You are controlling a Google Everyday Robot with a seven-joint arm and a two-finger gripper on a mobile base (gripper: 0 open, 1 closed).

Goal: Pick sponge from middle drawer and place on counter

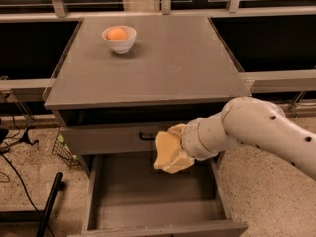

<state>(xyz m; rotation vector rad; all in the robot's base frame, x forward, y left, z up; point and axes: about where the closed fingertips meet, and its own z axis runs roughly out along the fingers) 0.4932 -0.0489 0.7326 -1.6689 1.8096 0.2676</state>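
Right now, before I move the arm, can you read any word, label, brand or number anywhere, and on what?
No readable text on the counter, white bowl, orange ball, middle drawer or robot arm.
The gripper, above the open middle drawer, is shut on the sponge; neither shows any marking.

- The grey counter (168, 68) tops the cabinet.
- A white bowl (119, 39) sits near its back-left corner, an orange ball (117, 33) inside.
- The gripper (171, 156) hangs below its front edge, over the middle drawer (148, 189), clasping the sponge (165, 149).
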